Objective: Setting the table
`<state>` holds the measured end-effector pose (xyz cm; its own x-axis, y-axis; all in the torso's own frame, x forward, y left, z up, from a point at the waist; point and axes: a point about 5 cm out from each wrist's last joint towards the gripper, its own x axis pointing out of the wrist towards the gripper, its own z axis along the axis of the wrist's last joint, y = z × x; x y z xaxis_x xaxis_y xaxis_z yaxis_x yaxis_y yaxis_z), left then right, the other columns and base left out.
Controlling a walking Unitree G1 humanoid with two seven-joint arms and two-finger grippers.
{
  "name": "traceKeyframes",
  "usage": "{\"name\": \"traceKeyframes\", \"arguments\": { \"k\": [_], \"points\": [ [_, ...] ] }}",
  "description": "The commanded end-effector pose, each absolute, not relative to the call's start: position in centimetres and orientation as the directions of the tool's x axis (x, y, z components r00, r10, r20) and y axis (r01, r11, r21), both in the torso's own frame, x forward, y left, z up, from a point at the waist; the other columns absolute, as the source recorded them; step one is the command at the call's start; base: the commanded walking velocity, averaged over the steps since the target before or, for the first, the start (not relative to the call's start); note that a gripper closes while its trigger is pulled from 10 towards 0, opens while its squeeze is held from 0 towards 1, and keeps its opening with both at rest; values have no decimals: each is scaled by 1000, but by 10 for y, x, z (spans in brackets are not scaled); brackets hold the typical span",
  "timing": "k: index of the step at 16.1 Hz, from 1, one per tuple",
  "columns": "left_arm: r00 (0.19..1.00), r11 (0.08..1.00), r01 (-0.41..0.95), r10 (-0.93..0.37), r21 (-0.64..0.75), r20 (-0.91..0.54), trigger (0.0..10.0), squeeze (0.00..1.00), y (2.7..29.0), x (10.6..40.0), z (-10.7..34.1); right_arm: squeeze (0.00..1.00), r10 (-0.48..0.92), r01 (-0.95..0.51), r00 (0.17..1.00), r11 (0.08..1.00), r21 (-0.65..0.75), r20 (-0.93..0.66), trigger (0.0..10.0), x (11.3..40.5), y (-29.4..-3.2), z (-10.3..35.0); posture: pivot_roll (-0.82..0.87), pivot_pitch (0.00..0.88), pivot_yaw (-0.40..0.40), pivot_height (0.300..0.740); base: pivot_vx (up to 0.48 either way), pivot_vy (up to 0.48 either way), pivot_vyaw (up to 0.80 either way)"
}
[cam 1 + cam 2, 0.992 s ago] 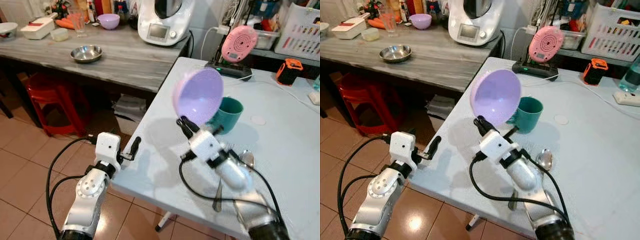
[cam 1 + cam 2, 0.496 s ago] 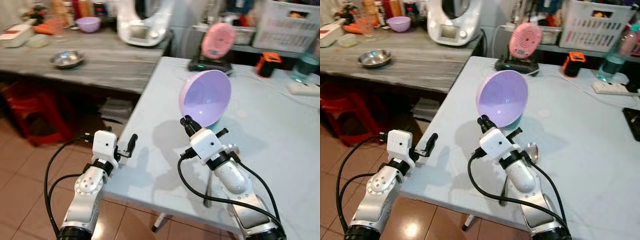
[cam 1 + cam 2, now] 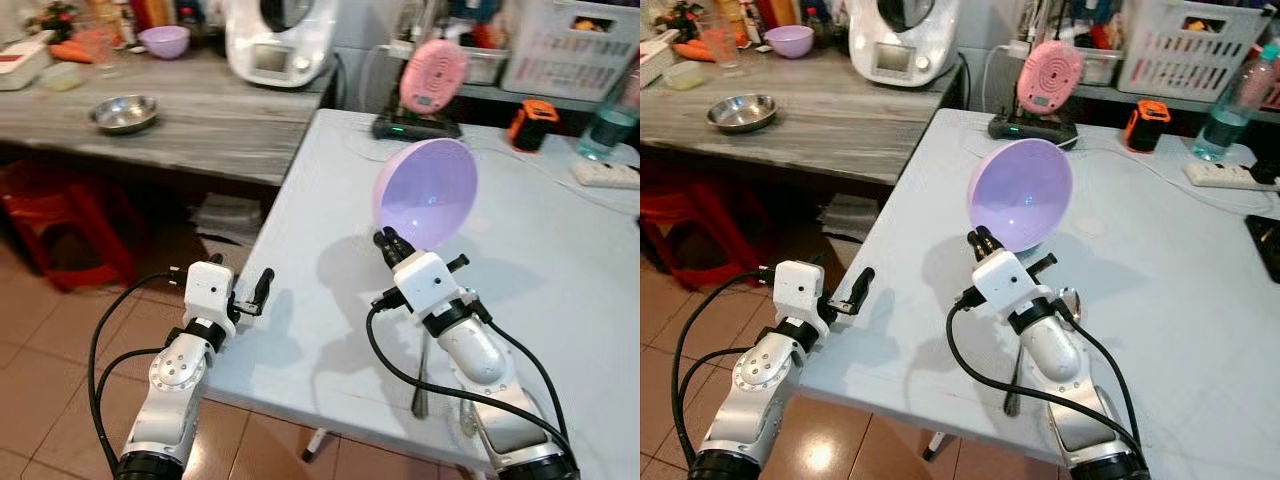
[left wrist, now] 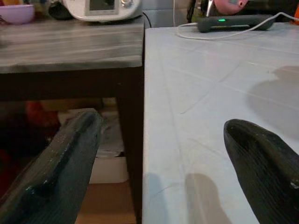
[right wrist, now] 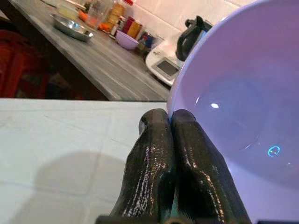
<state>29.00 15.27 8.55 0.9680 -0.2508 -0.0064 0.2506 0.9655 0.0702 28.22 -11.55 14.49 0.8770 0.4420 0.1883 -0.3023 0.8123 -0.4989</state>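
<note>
White and plain, the table (image 3: 560,270) fills the right half of the scene, with a grey wooden counter (image 3: 190,125) running along its far left side. On that counter sit a steel bowl (image 3: 123,112), a small purple bowl (image 3: 164,40) and a white kitchen machine (image 3: 276,40). At the far end of the table stand a pink round device (image 3: 433,76) on a black base, an orange and black gadget (image 3: 529,123), a water bottle (image 3: 610,117) and a white basket (image 3: 572,45).

The right gripper (image 3: 391,242) reaches over the table near its middle, its fingers (image 5: 161,158) pressed together on the rim of a large lilac bowl (image 3: 426,192). The bowl is held up off the table and tipped on edge, its hollow facing the robot. Its shadow falls on the table to its left. A metal spoon (image 3: 420,380) lies on the table beside the right forearm, partly hidden by it.

The left gripper (image 3: 262,288) hovers at the table's near left edge, its fingers (image 4: 70,158) apart and holding nothing. A red stool (image 3: 60,215) stands under the counter.
</note>
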Motion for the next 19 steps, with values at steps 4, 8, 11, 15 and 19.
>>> {"name": "traceKeyframes", "arguments": {
  "k": [4, 8, 11, 15, 19],
  "points": [
    [968, 966, 250, -250, 72, -15, 10000, 0, 154, 289, 83, 0, 399, -280, 898, 844, -458, 187, 10000, 289, -122, 146, 3, 0, 18, 740, 0, 261, 0],
    [966, 963, 259, -259, 70, -17, 10000, 0, 154, 289, 82, 0, 384, -273, 906, 852, -448, 178, 10000, 291, -125, 144, 3, 0, 21, 740, 0, 321, -486],
    [965, 962, 264, -263, 69, -20, 10000, 0, 153, 289, 82, 0, 385, -277, 906, 852, -445, 174, 10000, 291, -124, 142, 3, 0, 23, 740, 0, 321, -448],
    [964, 962, 264, -264, 69, -18, 10000, 0, 153, 288, 82, 0, 387, -277, 906, 850, -448, 174, 10000, 292, -125, 142, 2, 0, 20, 740, 0, 323, -498],
    [964, 961, 267, -266, 68, -20, 10000, 0, 152, 288, 81, 0, 392, -279, 903, 846, -455, 174, 10000, 295, -125, 143, 3, 0, 17, 740, 0, 322, -502]
  ]
}}
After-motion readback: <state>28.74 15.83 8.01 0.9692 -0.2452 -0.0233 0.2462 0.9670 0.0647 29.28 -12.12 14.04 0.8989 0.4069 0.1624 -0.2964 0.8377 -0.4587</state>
